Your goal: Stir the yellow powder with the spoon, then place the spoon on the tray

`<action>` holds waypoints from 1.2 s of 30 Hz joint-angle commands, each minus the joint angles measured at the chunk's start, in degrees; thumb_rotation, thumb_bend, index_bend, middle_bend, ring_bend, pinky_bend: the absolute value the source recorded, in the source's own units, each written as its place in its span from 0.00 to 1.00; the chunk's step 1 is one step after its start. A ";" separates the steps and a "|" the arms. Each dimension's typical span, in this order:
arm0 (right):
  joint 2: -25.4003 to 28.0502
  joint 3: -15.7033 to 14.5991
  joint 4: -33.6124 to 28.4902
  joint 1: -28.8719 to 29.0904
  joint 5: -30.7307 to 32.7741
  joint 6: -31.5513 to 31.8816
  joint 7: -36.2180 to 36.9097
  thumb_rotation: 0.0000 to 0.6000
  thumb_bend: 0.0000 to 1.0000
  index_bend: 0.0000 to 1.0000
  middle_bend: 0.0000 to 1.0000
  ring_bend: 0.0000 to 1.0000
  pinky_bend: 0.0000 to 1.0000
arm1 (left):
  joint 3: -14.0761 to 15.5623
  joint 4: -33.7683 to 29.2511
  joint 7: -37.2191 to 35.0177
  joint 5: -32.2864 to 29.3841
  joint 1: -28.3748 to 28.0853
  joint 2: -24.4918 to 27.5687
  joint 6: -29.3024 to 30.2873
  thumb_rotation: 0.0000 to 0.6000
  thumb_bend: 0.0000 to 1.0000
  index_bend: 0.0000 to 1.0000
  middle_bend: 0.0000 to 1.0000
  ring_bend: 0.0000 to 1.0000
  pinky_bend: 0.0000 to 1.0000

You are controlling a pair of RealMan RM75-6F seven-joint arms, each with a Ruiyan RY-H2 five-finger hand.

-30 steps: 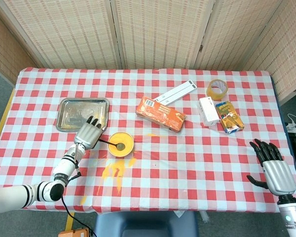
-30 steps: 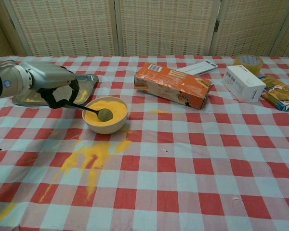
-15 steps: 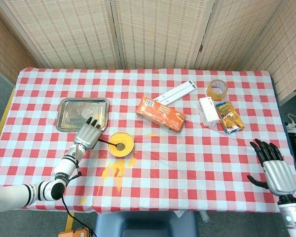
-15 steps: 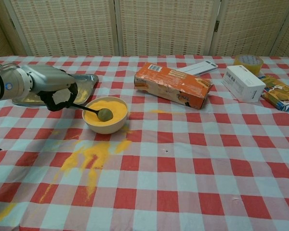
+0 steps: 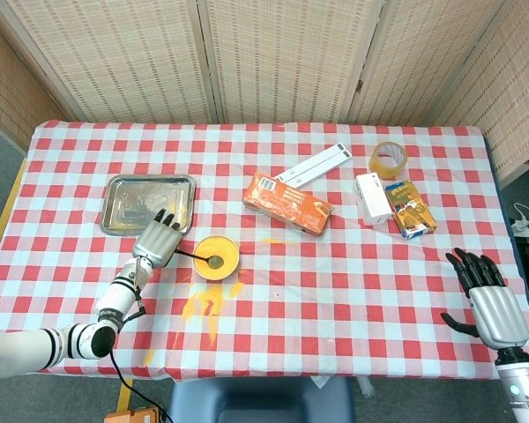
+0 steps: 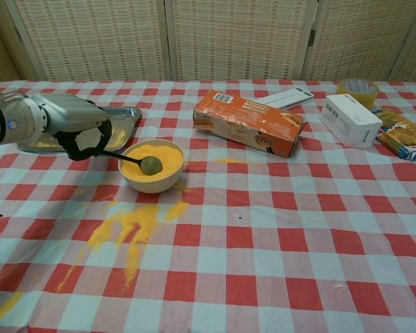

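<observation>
The left hand [image 6: 83, 132] is gripping the spoon [image 6: 140, 161] by its thin, stiff, probably slippery handle; its head is resting in the bowl [image 6: 152, 177] of loose, easily spilled yellow powder [image 6: 163, 154]. The right hand [image 5: 492, 300] is hovering open and empty.

- Both views are bright and evenly lit, seemingly from overhead; colours read cleanly.
- Shadows are soft and short (a faint one hugs the orange box [image 6: 248, 123] at its 6 o'clock side).
- The metal tray [image 5: 148, 203] shows mild pale sheen, no harsh glare.
- Focus is sharp across the table; the head view bows slightly toward its edges.
</observation>
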 commanded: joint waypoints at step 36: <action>0.27 -0.27 -0.41 -0.22 -0.48 0.30 -0.10 1.00 0.10 0.00 0.00 0.00 0.00 | -0.36 4.66 -16.99 25.75 10.46 -3.02 14.85 1.00 0.58 0.91 0.52 0.26 0.13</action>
